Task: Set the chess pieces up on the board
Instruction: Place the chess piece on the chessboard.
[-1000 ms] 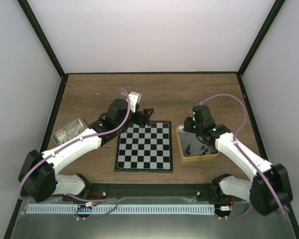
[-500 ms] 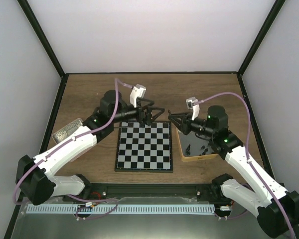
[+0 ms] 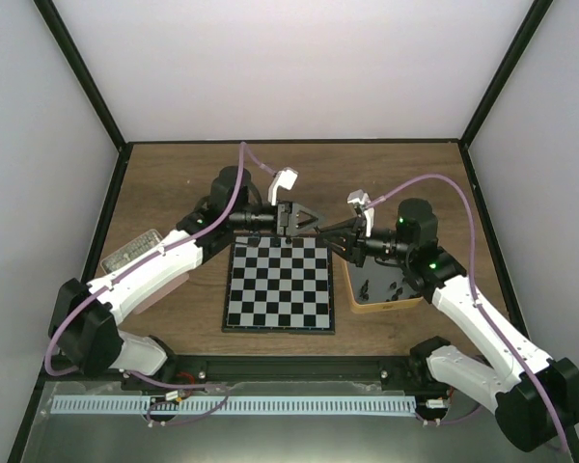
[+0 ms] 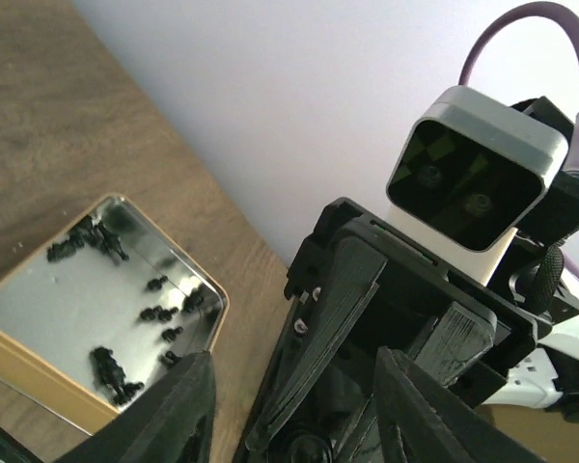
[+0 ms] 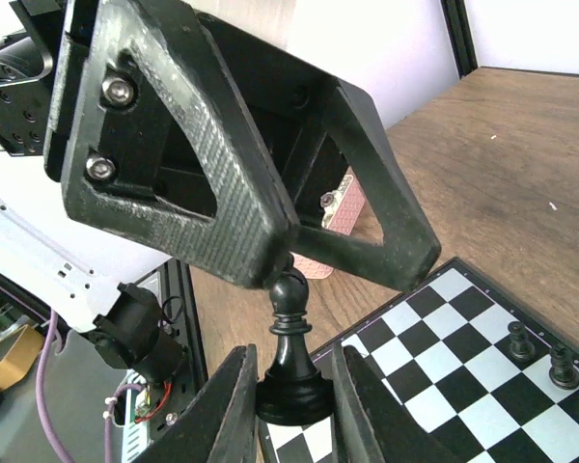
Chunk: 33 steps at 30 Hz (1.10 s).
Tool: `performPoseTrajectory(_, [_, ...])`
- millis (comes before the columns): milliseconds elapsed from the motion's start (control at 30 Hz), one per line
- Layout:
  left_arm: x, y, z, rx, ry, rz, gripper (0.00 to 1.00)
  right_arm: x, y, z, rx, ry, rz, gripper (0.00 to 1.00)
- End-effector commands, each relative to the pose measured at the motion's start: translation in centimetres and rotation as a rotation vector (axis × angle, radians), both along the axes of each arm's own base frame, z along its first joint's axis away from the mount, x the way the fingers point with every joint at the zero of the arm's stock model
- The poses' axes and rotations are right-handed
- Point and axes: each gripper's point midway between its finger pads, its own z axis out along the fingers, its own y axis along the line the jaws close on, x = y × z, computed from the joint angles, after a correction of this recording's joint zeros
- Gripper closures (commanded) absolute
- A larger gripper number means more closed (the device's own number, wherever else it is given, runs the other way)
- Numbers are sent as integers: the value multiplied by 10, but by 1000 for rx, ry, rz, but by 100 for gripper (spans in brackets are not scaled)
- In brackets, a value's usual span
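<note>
brown bench [image 3: 396,174] under it all, the board [image 3: 279,289] flat at its middle, the tan tin [image 3: 386,308] just to its right. both arms meet in the air over the board's far edge. left arm [image 3: 154,275]: jaws spread wide, gripping nothing, tips right by the head of the held piece. right arm [image 3: 463,299]: jaws clamped on the base of a black chess piece [image 5: 289,323], held upright off the board. loose pieces [image 4: 159,313] lie scattered in the tin. two more pieces [image 5: 518,340] stand on the board's squares.
</note>
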Motion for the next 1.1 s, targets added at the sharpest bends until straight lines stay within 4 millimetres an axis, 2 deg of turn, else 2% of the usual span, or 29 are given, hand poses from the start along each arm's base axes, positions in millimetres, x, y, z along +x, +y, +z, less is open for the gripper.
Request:
performPoseTrajectory(0, [-6, -1, 1, -1, 48, -43, 56, -5, 2, 21, 19, -72, 32, 91])
performPoseTrajectory(133, [-14, -2, 2, -22, 80, -87, 69, -2, 2, 20, 14, -69, 16, 91])
performPoseTrajectory(333, [-24, 2, 3, -18, 73, -120, 80, 1, 2, 16, 4, -52, 5, 91])
performPoseTrajectory(367, [-24, 2, 2, -11, 67, -119, 81, 1, 2, 15, 4, -50, 6, 91])
performPoseTrajectory(467, [-23, 2, -3, 3, 61, -120, 94, 2, 3, 14, 5, -43, 8, 91])
performPoseTrajectory(533, [-22, 2, -5, 9, 54, -110, 96, 4, 3, 14, 4, -36, -1, 90])
performPoseTrajectory(567, [-20, 3, -6, 15, 43, -98, 96, 6, 2, 13, 2, -28, -12, 82])
performPoseTrajectory(633, [-12, 6, -7, 41, 6, -43, 96, 9, 1, 10, -4, -14, -36, 57])
performPoseTrajectory(700, [3, 14, -12, 93, -39, 57, 96, 12, -1, 6, -11, -3, -67, 40])
performPoseTrajectory(733, [12, 20, -18, 134, -53, 122, 96, 16, -4, 3, -17, 1, -93, 34])
performPoseTrajectory(800, [42, 43, -36, 258, -93, 332, 96, 24, -9, -6, -35, 20, -155, 28])
performPoseTrajectory(900, [73, 90, -66, 446, -123, 621, 96, 40, -19, -27, -79, 69, -271, 27])
performPoseTrajectory(1000, [87, 133, -92, 577, -145, 838, 96, 53, -28, -46, -125, 113, -364, 27])
performPoseTrajectory(1067, [91, 153, -106, 632, -162, 936, 96, 60, -32, -55, -152, 132, -409, 27])
